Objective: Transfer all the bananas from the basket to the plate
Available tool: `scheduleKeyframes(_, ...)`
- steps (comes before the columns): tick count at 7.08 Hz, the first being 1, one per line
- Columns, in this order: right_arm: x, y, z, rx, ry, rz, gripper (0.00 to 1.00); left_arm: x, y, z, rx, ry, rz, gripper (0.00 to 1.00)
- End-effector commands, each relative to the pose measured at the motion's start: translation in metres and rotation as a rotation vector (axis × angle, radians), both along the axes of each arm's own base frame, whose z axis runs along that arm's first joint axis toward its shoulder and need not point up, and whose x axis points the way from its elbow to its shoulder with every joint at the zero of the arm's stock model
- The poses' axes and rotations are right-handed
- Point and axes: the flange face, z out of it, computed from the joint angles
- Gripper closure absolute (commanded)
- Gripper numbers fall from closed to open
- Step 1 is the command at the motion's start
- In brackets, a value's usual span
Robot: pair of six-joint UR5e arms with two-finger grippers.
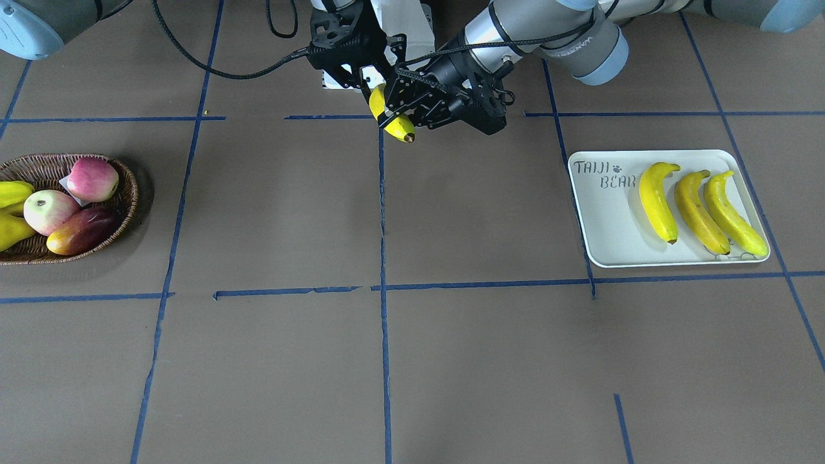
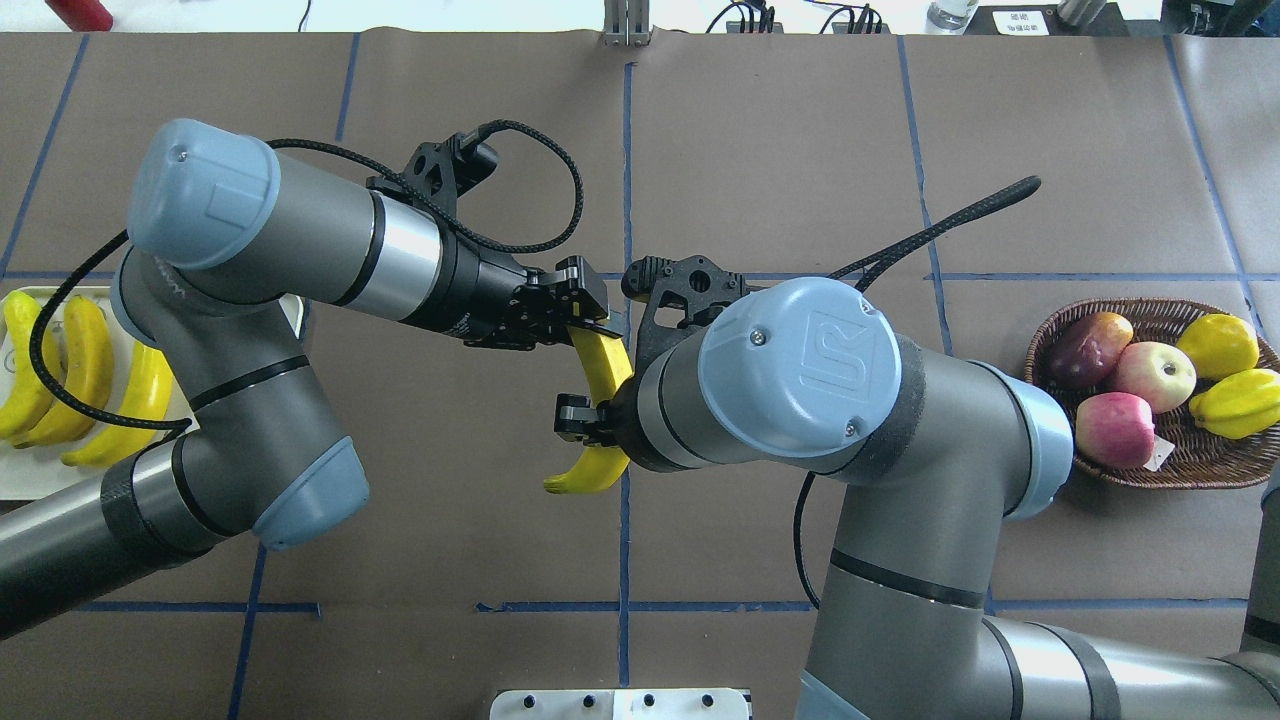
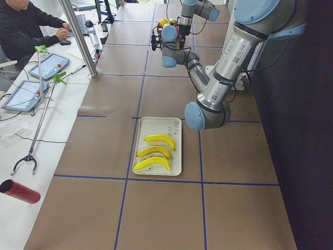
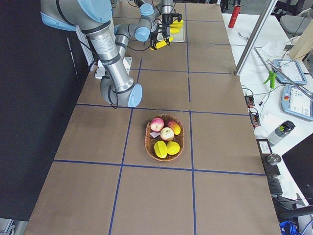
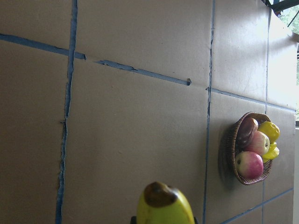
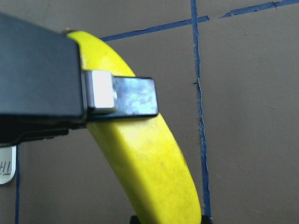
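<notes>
One banana hangs in mid-air over the table's middle, with a gripper at each end. My left gripper is shut near its dark tip, and one of its fingers presses across the yellow skin. My right gripper is opening at the other end. Three more bananas lie side by side on the plate. The basket holds other fruit; I see no banana in it.
In the basket lie two apples, a mango and stubby yellow fruits. A person sits at a side table across from the robot, where a red cylinder lies.
</notes>
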Motion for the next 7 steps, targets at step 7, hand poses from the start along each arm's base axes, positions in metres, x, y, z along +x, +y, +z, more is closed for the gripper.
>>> scheduleKeyframes(7,0.067,0.015,-0.016,0.071,-0.16,0.021,0.0,-0.045,-0.079,0.055,-0.18,-0.183,-0.183,1.0)
